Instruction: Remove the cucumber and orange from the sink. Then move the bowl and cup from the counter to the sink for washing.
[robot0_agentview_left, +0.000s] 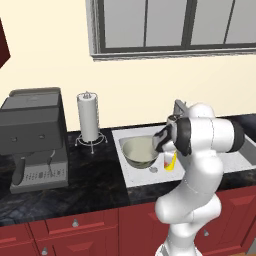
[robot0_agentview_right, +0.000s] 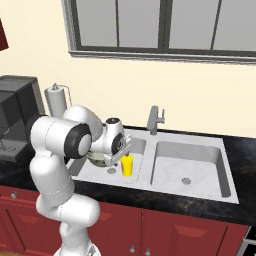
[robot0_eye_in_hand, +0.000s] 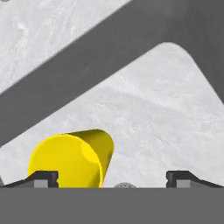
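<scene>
Two fingers (robot0_eye_in_hand: 112, 178) spread wide just above the cup (robot0_eye_in_hand: 70, 159), upright in the sink (robot0_eye_in_hand: 148, 109) beside the bowl (robot0_agentview_left: 139, 152).

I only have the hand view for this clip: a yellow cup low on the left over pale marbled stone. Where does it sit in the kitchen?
Observer: The cup is inside the left basin of the sink, near its front edge.
Operator: Is the bowl in there too?
Observer: Yes, the bowl sits in the same basin, to the cup's left in the left base view.
Operator: What about the gripper?
Observer: The gripper is open; the cup is by one fingertip, not between them. In the right base view the hand is just above the cup.
</scene>
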